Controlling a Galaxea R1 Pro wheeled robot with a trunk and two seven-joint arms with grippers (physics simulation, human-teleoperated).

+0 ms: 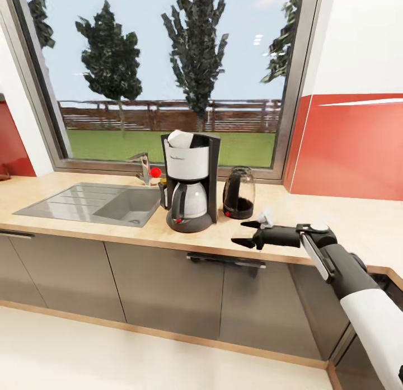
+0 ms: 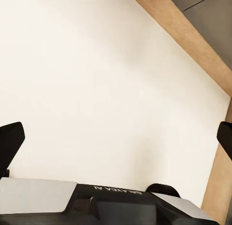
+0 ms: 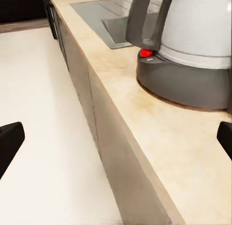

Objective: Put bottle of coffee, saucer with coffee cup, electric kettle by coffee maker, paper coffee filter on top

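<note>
From the head camera I can't tell what the small white shape (image 1: 266, 216) just behind my right end effector (image 1: 245, 234) is; the black fingers and wrist cover most of it. A small dark bottle with a yellowish top (image 1: 163, 183) sits tucked behind the coffee maker's left side, mostly hidden. The right arm is cut off by the picture's lower right corner.

The right end effector hangs over the near edge of the long light-wood desk (image 1: 313, 211), fingers spread wide apart, gripping nothing and touching nothing I can see. Its wrist camera looks along the desk edge toward the coffee maker's round dark base and red button (image 3: 146, 53), with only the black fingertips (image 3: 9, 142) at the frame's sides.

The left end effector (image 2: 116, 140) is also spread wide and free of any load, pointing at pale floor beside a wood plinth.

The black-framed coffee maker with white housing and opaque white carafe (image 1: 189, 183) stands on the desk right of the grey inset sink (image 1: 95, 202), a white paper cone (image 1: 180, 138) resting in its top. The clear glass kettle with dark base (image 1: 239, 193) stands just right of it.
</note>
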